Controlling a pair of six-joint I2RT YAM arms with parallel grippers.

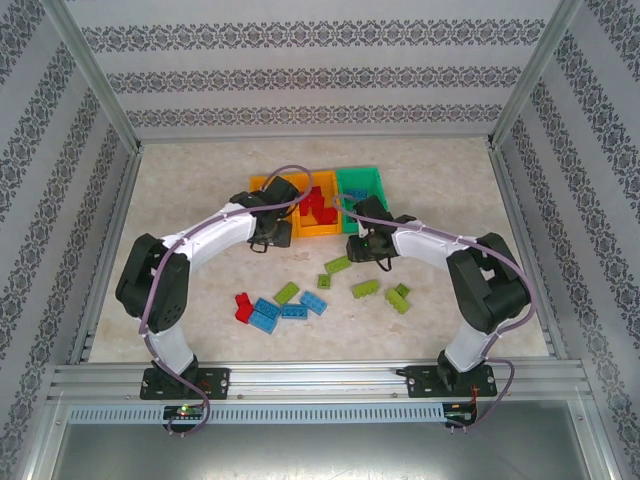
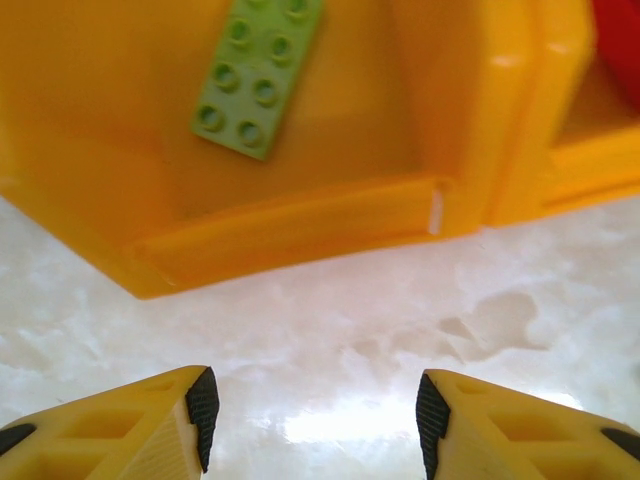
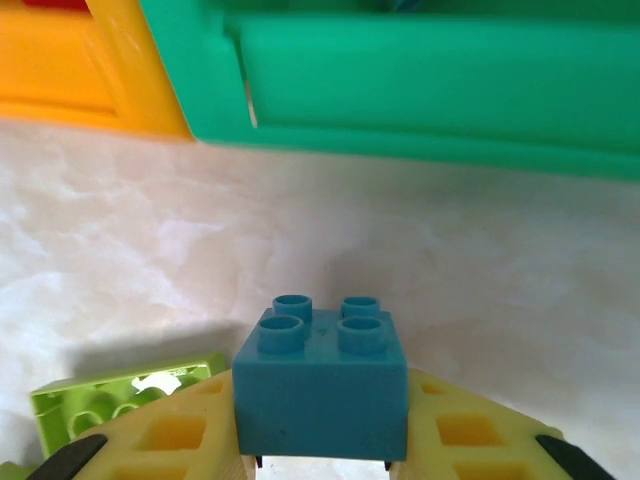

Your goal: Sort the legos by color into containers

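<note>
Right gripper (image 3: pixel 322 445) closed on blue brick (image 3: pixel 320 395): studs up, square footprint, no long axis to align. Straight ahead, near: green bin (image 3: pixel 420 80), front wall lying crosswise; likely needs lift forward over wall. Left gripper (image 2: pixel 310 405) open, empty, facing orange bin (image 2: pixel 300 225) with lime brick (image 2: pixel 258 75) inside, long axis running away, leaning right.

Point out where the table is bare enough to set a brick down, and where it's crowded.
Bare: the table between the left wall and the left orange bin; the stretch from the green bin to the right wall; the strip behind the bins. Crowded: in front of the bins, between the arms, where the loose legos lie.
</note>
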